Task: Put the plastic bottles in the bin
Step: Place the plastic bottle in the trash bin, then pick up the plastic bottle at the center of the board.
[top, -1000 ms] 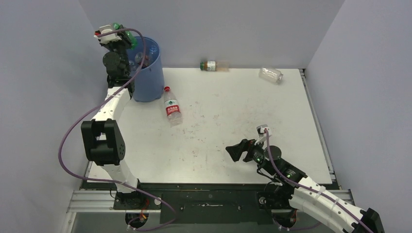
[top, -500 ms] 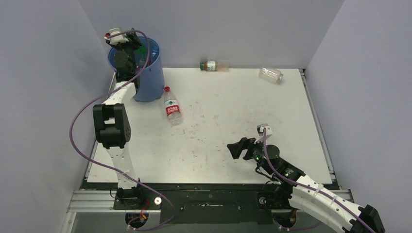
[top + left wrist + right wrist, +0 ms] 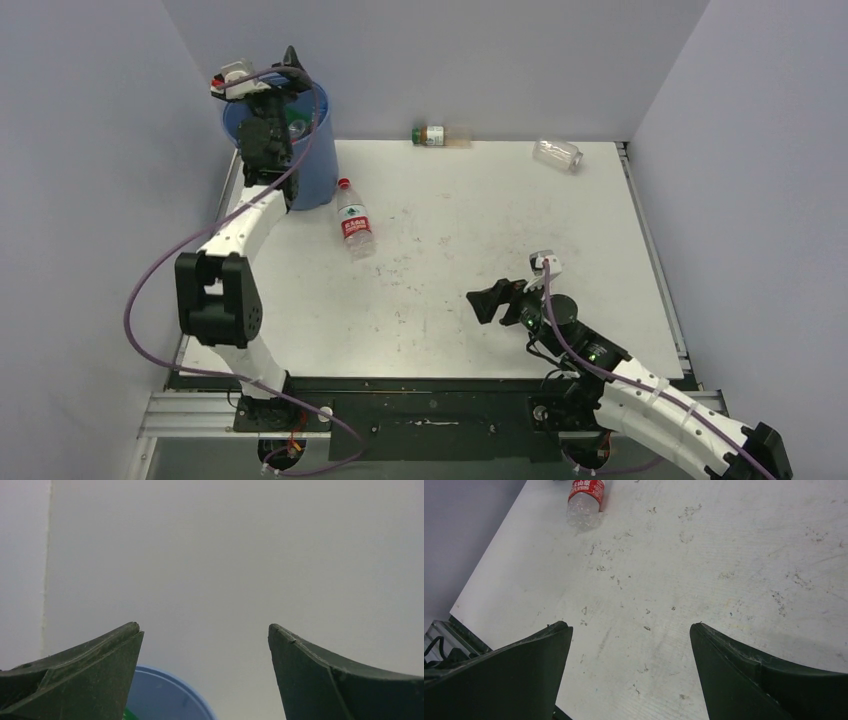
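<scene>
Mostly the plastic bottles are already in the bin (image 3: 316, 172), a tall blue tub at the table's (image 3: 480, 230) far left corner, where a few clear and green shapes show inside the rim. Three bottles lie on the table. A red-label bottle (image 3: 352, 222) with a red cap lies on its side just beside the bin. A brown bottle (image 3: 437, 135) with a white label lies at the back edge, and a clear bottle (image 3: 558, 153) lies near the far right corner. The left gripper (image 3: 205, 630) hangs above the bin's mouth, its jaws wide apart with nothing between them and aimed at the back wall. The right gripper (image 3: 630, 626) sits low over the near right of the table, jaws also apart and empty, facing the red-label bottle from well away. The step in hand looks like a release over the bin. The next move probably calls for an arm to reach a lying bottle and close across its body. The red label carries white characters, too small to read; the white label is unreadable too.
</scene>
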Motion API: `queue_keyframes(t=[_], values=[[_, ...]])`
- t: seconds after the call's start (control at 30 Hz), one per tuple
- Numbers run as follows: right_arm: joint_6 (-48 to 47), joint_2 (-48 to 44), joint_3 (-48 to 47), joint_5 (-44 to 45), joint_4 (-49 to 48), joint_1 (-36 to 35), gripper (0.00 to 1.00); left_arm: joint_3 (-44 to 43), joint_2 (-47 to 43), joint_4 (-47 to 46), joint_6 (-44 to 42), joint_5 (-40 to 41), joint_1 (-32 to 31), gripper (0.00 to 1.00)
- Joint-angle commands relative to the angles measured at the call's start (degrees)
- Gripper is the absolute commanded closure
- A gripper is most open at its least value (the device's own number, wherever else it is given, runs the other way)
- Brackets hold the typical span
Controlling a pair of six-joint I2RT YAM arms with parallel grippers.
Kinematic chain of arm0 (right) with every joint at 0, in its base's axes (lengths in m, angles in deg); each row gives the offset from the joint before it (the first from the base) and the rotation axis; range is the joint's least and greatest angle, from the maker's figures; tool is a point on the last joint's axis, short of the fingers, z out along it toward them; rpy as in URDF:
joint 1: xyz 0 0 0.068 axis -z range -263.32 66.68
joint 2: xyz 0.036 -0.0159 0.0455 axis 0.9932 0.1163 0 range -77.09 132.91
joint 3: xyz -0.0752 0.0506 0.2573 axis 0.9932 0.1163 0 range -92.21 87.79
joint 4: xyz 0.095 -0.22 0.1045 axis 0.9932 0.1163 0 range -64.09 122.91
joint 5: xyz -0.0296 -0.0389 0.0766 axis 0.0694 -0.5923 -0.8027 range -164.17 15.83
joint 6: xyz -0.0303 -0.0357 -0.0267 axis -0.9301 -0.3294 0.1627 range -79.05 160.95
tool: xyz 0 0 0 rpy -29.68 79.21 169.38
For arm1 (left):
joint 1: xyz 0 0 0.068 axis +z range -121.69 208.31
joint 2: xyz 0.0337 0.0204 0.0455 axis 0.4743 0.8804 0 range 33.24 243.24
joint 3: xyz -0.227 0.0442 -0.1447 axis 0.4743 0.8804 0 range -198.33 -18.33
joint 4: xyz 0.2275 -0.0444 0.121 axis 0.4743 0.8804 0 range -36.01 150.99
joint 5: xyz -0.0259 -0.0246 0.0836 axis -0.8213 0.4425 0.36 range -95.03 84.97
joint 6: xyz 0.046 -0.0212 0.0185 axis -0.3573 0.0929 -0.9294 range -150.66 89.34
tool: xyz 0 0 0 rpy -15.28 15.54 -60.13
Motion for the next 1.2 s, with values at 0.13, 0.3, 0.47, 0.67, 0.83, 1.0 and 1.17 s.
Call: queue_keyframes(t=[0.13,0.3,0.47,0.67,0.83,1.0,1.17], values=[[-4.4,17.0,-16.8,1.2,-0.3,-0.3,0.1,10.0,-33.1,29.7,10.6,6.0,-15.6,0.04],[-1.3,31.2,-22.2,-1.8,-9.2,-0.4,0.1,21.5,-47.3,50.0,15.2,0.5,-19.1,0.04],[-1.0,44.8,-28.8,-8.3,-18.4,-1.2,0.1,30.1,-58.9,67.0,14.3,0.3,-18.9,0.04],[-3.7,66.4,-48.8,-10.2,-10.8,-2.1,0.11,37.8,-69.9,69.4,9.5,1.3,-18.6,0.04],[-10.1,79.0,-65.4,-7.3,-1.3,-3.6,0.11,45.6,-78.2,65.7,8.0,-0.3,-18.6,0.04],[-14.4,88.1,-78.8,-7.9,8.1,-4.9,0.1,49.3,-84.3,63.4,8.0,-1.6,-18.6,0.04],[-16.3,95.5,-88.8,-6.0,15.2,-5.7,0.1,50.9,-87.3,62.3,8.9,-1.1,-18.6,0.04]])
